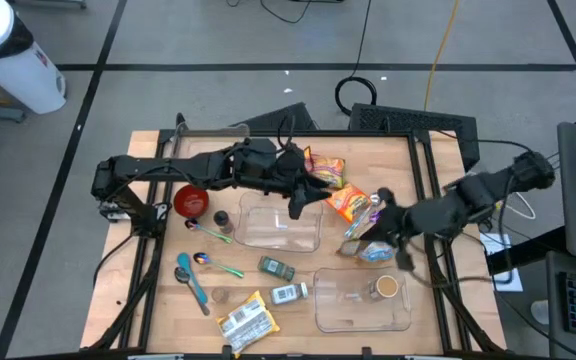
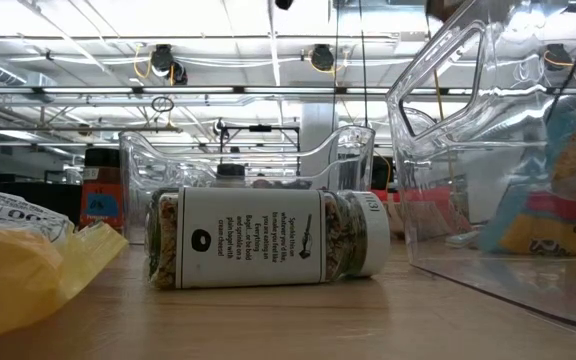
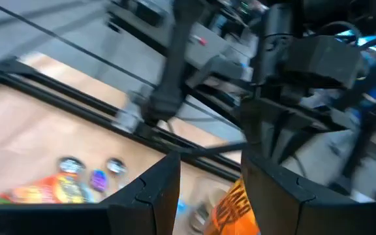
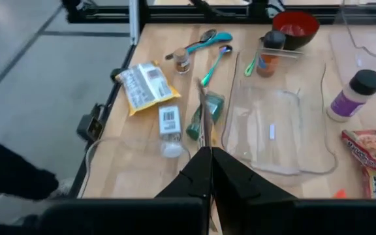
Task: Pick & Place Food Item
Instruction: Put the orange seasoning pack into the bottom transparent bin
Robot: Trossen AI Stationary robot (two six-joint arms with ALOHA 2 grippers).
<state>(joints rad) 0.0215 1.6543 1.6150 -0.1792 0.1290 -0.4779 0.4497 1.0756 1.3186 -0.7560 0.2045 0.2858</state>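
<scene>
My right gripper (image 1: 380,226) is at the table's right middle, shut on an orange packet (image 1: 370,248). In the right wrist view the packet shows only as a thin edge (image 4: 203,121) ahead of the shut fingers (image 4: 207,171). My left gripper (image 1: 298,200) is open over the far edge of a clear container (image 1: 278,228). An orange snack packet (image 1: 350,203) lies on the table just to its right and shows at the lower left of the left wrist view (image 3: 232,207). A second orange packet (image 1: 326,168) lies farther back. My right gripper pinches the packet between its two shut fingers, on a thin edge (image 4: 204,147) seen end-on. The fingers hide the place of contact. In the high view a blue packet shows below the gripper; I cannot tell whether it is clear of the table.
A second clear container (image 1: 363,300) holds a brown-lidded jar (image 1: 386,287) at the near right. Two spice jars (image 1: 276,267) (image 2: 268,240), a yellow packet (image 1: 246,320), spoons (image 1: 193,280), a red bowl (image 1: 190,200) and a small bottle (image 1: 221,218) lie on the left half.
</scene>
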